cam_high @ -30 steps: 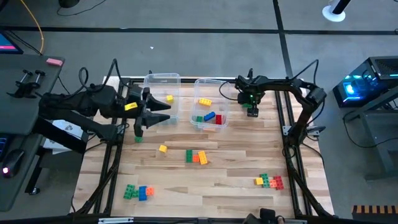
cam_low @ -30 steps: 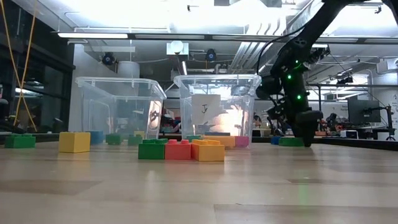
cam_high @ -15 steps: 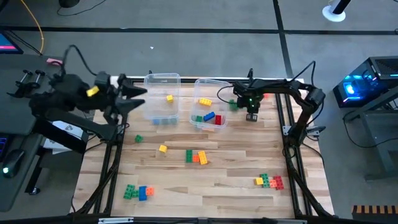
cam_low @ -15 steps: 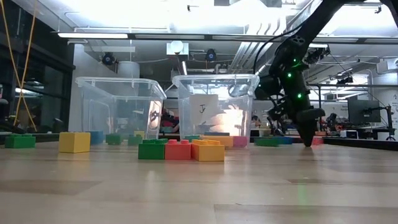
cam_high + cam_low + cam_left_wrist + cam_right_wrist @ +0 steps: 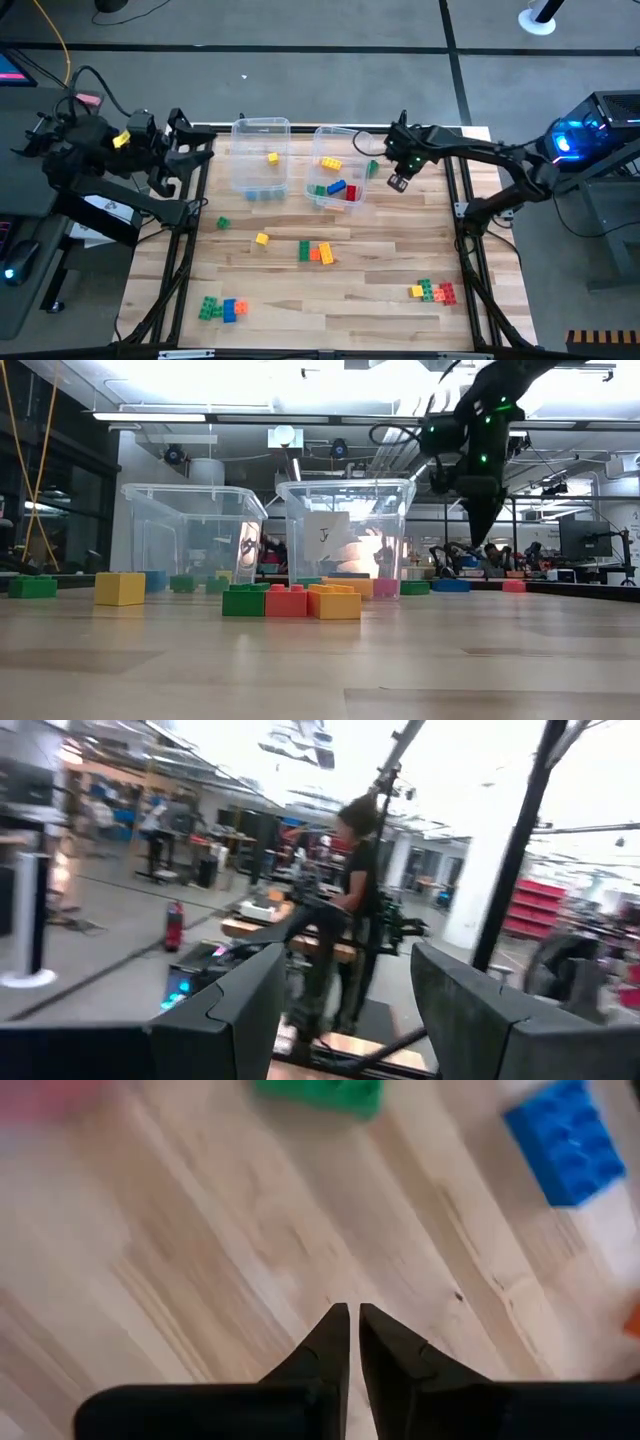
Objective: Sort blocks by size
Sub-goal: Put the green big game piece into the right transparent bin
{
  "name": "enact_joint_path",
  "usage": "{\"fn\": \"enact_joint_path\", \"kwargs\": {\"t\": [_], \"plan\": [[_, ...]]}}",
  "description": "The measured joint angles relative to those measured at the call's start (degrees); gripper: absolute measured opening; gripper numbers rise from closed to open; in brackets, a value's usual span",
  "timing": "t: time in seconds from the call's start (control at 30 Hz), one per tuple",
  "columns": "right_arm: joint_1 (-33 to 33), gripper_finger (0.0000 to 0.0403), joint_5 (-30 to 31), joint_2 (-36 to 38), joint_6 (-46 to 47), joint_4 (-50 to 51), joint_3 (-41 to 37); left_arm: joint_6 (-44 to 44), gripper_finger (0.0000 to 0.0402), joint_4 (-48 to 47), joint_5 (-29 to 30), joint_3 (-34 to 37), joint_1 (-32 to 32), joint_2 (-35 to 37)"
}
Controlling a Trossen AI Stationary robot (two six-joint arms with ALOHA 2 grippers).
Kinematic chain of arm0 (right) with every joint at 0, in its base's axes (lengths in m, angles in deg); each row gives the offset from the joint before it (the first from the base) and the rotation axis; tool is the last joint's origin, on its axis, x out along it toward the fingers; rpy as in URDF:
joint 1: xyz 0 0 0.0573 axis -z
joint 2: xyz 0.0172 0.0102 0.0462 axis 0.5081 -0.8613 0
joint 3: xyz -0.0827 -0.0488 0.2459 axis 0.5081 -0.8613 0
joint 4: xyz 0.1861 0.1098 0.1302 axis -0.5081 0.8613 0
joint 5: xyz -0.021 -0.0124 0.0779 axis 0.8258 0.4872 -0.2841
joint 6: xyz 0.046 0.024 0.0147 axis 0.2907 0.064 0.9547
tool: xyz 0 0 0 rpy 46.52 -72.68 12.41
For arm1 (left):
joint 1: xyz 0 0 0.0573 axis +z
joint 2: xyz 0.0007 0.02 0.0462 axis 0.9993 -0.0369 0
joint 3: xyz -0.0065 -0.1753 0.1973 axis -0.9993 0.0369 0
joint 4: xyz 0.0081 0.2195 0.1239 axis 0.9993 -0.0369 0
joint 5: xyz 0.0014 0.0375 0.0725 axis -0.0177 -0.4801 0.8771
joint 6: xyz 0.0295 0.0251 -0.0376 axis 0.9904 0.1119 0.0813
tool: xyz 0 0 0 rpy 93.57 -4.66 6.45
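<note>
Wooden table point(image 5: 380, 300) strewn with blocks point(image 5: 316, 253) at frame centre; some binned. Right claw point(image 5: 348, 1316) pressed together, empty, raised upper right. Left claw point(image 5: 340, 1010) spread, withdrawn upper left. Regrasp needed.

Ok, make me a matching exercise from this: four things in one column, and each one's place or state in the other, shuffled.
Things:
1. left claw
2. right claw
3. lone yellow block
4. blue block

Places or states:
a. shut, empty, in the air beside the right bin
b. inside the right bin
c. open, empty, by the table's left edge
d. on the bare table, nearer than the bins

Pairs: 1-c, 2-a, 3-d, 4-b
</note>
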Motion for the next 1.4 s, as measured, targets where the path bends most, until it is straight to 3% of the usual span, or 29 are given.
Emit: {"fn": "enact_joint_path", "kwargs": {"t": [0.13,0.27,0.47,0.6,0.8,1.0,1.17,1.4], "plan": [[0.6,0.0037,-0.4,1.6,7.9,-0.2,0.0,0.5,0.0202,0.3,3.9,0.0,0.7,-0.8],[2.7,0.0096,-6.1,0.6,7.1,-2.5,0.0,0.7,0.0202,0.5,3.9,-0.1,3.8,-3.9],[5.9,0.0226,-7.7,-3.9,-11.5,-12.1,0.0,0.4,0.0202,1.4,3.2,0.0,9.3,-10.2],[6.1,0.0282,-11.4,-8.2,-28.0,-17.2,0.0,0.4,0.0202,8.3,4.0,0.0,13.8,-13.9],[5.5,0.029,-14.1,-13.7,-39.5,-22.5,0.4,-0.1,0.0202,16.0,4.7,0.0,18.9,-17.1],[6.2,0.0282,-16.3,-14.3,-43.4,-25.8,0.2,0.0,0.0202,16.5,4.7,0.0,22.8,-17.5],[7.3,0.0277,-16.3,-14.6,-39.4,-27.0,0.2,2.6,0.0202,16.6,4.8,0.0,26.4,-17.2],[8.7,0.0277,-11.2,-11.7,-34.4,-24.0,5.0,8.9,0.0202,16.7,4.7,0.0,29.5,-15.7]]}}
